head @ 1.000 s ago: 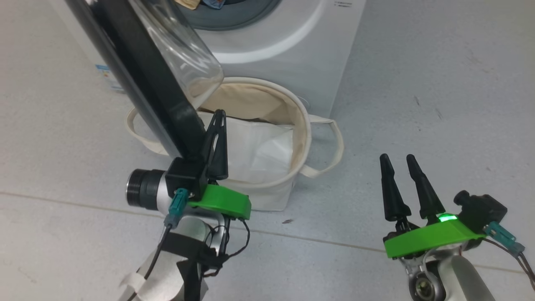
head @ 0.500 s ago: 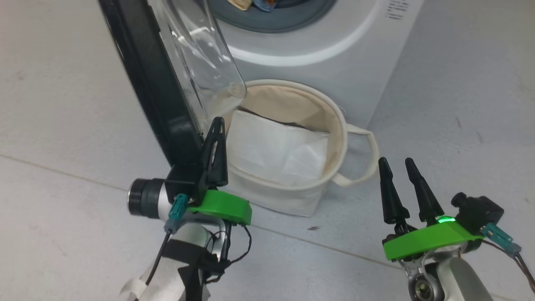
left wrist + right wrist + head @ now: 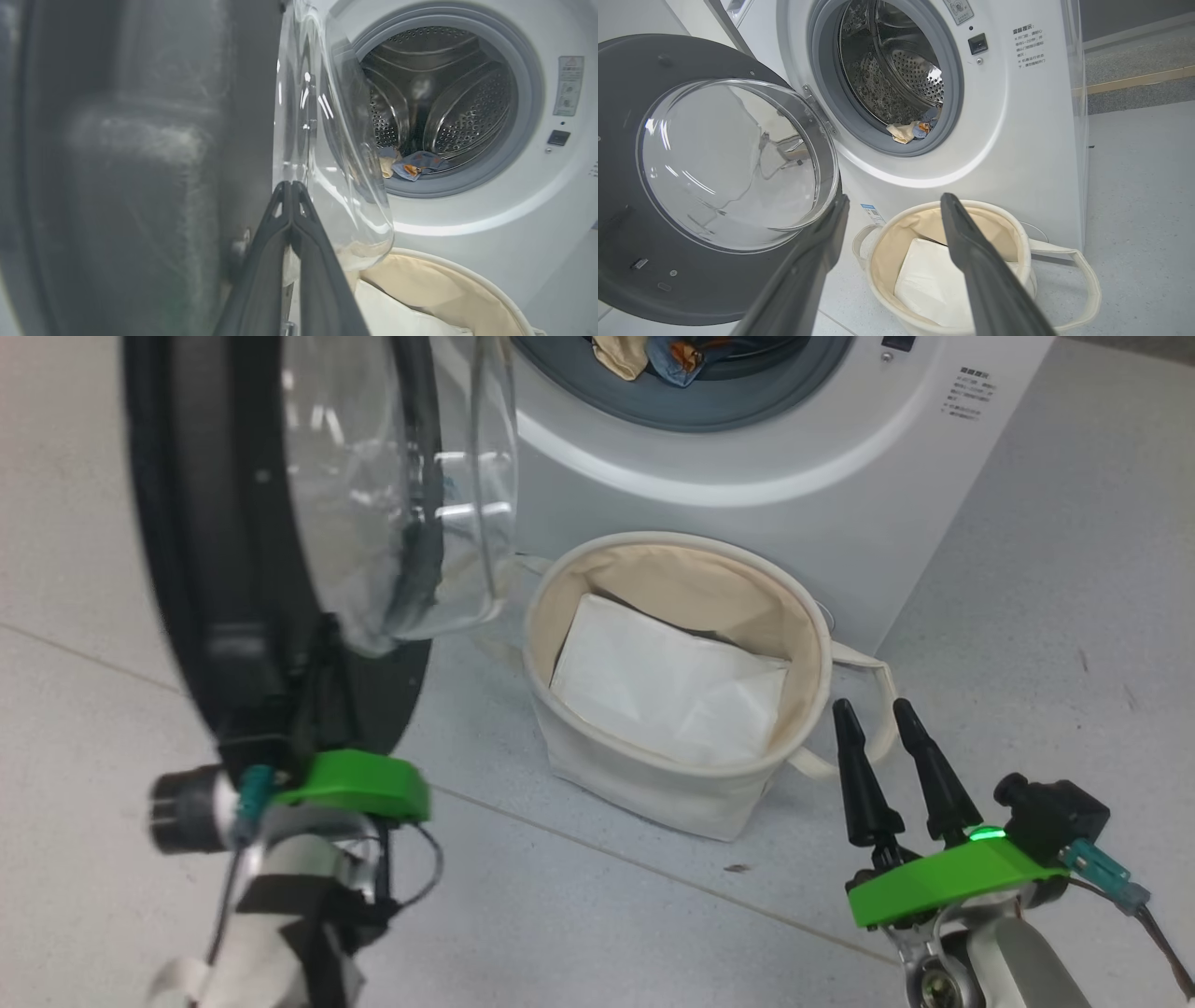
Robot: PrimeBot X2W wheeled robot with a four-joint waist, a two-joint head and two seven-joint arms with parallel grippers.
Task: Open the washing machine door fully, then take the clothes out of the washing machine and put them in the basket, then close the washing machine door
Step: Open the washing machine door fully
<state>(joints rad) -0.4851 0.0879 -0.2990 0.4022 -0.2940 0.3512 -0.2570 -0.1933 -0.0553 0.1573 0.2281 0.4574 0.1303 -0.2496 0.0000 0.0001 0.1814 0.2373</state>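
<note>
Looking along our left gripper (image 3: 292, 186), we saw its jaws pressed together on nothing, the washing machine door (image 3: 140, 163) open just left of them. The clothes (image 3: 416, 165) lay inside the washing machine (image 3: 467, 233) beyond. Our right gripper (image 3: 865, 709) had jaws spread and empty, the basket (image 3: 672, 793) ahead of their tips, holding a white sheet (image 3: 663, 681).

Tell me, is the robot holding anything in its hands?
Nothing. The left hand is shut empty beside the door; the right hand is open and empty.

The pale grey floor (image 3: 1027, 616) bears the washing machine (image 3: 747, 523) and, just before it, the basket (image 3: 635, 775).
</note>
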